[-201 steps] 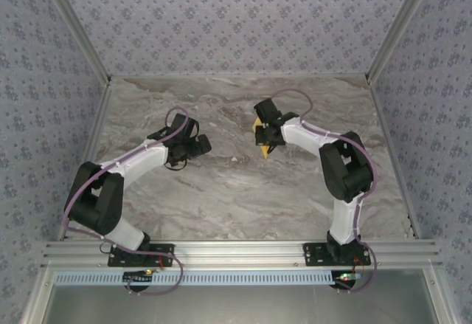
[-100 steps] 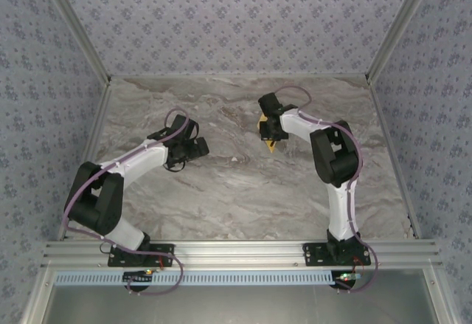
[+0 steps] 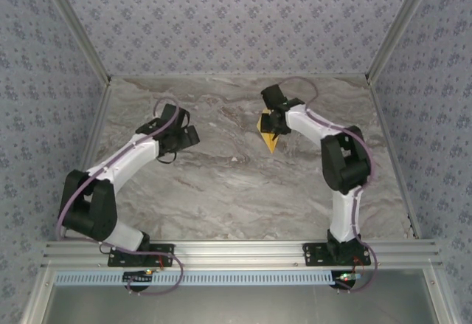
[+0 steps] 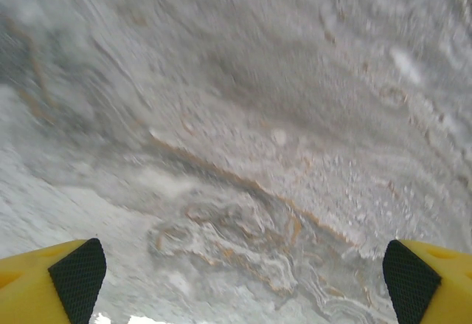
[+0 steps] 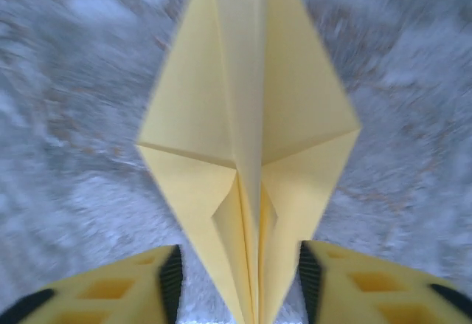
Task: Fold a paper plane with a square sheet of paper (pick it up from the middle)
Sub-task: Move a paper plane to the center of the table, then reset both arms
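The square sheet of paper is folded into a yellow paper plane (image 3: 266,133) (image 5: 247,139), a pointed kite shape with a raised centre crease. It lies flat on the marble right of the middle, its tip toward the near edge. My right gripper (image 3: 272,122) (image 5: 240,280) hovers over its rear end and is open. The centre fold sits between the black pads (image 5: 171,280), with a gap on each side. My left gripper (image 3: 186,136) (image 4: 243,272) is wide open over bare marble left of the middle, with nothing between its fingers.
The grey marble table (image 3: 236,184) is bounded by patterned walls at the back and on both sides. An aluminium rail (image 3: 236,250) runs along the near edge, where the arm bases stand. The wrist views are blurred by motion.
My right gripper has gone from shut on the plane to open, leaving the plane lying on the table. The left arm has stretched out, carrying its gripper a little further back and left.
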Robot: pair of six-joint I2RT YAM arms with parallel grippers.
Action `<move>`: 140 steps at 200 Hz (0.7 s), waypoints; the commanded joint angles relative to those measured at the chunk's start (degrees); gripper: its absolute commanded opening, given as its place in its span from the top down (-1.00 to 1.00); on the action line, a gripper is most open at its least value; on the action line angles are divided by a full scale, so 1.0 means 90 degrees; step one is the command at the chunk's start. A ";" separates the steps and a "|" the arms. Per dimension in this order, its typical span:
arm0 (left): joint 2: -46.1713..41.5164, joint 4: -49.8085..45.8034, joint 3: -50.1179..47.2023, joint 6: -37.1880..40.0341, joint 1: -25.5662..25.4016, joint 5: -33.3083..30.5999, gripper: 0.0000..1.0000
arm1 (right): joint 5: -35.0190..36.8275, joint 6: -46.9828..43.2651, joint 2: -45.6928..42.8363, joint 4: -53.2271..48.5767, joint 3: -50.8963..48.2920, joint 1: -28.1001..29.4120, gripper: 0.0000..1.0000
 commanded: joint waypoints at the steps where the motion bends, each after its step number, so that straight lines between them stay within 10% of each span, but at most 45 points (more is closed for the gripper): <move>1: -0.0401 -0.0397 0.0202 0.0436 0.0333 -0.0674 -0.98 | 0.0595 0.0194 -0.1279 0.0138 -0.0464 -0.0153 -0.25; 44: -0.1187 0.0233 -0.0517 0.1013 0.1367 -0.1060 -0.98 | 0.2115 -0.0032 -0.3042 0.1137 -0.2442 -0.0791 -0.99; 108: -0.2068 0.3205 -0.2711 0.2654 0.2048 -0.2140 -0.99 | 0.3456 -0.0891 -0.4197 0.3850 -0.5398 -0.1718 -1.00; 140: -0.1963 0.4952 -0.3647 0.3238 0.2321 -0.1565 -0.98 | 0.3405 -0.1511 -0.3829 0.4978 -0.6087 -0.1864 -1.00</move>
